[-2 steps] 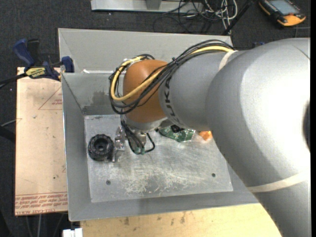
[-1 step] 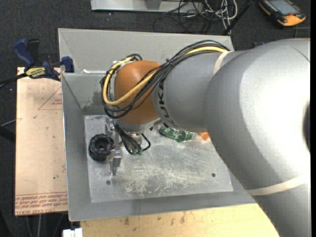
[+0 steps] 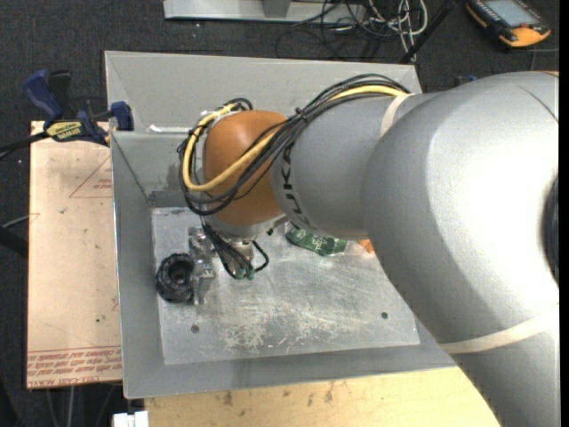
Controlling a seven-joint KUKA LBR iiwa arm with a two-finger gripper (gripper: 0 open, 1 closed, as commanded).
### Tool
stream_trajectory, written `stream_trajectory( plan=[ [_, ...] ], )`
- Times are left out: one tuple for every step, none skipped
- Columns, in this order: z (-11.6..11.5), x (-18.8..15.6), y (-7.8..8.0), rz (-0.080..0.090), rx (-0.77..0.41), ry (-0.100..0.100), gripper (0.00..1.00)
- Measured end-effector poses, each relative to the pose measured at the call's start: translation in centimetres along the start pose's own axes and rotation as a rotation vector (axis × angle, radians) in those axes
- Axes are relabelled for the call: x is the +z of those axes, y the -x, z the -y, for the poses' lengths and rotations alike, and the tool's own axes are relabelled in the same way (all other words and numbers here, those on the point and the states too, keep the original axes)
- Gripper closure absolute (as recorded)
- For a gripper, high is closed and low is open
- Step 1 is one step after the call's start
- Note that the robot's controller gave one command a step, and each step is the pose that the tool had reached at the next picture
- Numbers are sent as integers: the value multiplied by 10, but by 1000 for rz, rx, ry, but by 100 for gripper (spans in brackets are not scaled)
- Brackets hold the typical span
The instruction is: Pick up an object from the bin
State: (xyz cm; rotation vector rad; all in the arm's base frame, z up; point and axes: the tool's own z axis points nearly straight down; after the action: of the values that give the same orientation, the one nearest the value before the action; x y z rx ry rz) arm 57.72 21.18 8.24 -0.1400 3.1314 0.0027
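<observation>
- Now the gripper hangs low over the floor of the bin, under the orange cover of the arm.
- Just left of the gripper lies a black ring: round and thick-walled, with its hole turned upward, resting on the floor.
- The ring seems to touch the gripper's metal side, or all but touch it; I cannot tell which.
- Whether the gripper is open or closed I cannot tell (its lower end is lost against the ring and the dark cables). I see nothing held in it.
- Well to the right of the gripper a green board lies flat, partly under the arm.
- What the next move turns on is that the ring lies to the gripper's left, not beneath it.
- Being round, the ring has no long axis to line up with, so any turn of the wrist should serve.
- I judge that a short shift left is needed, to straddle the ring's wall.
- The pick looks not yet made.
- Coming straight down from this spot would probably nudge the ring further left instead of catching it.
</observation>
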Motion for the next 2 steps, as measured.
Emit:
stream_trajectory(
  plan=[
    [0,0,0,0,0,0,100],
    [3,-207,14,-6,-7,-1,100]
  ],
)
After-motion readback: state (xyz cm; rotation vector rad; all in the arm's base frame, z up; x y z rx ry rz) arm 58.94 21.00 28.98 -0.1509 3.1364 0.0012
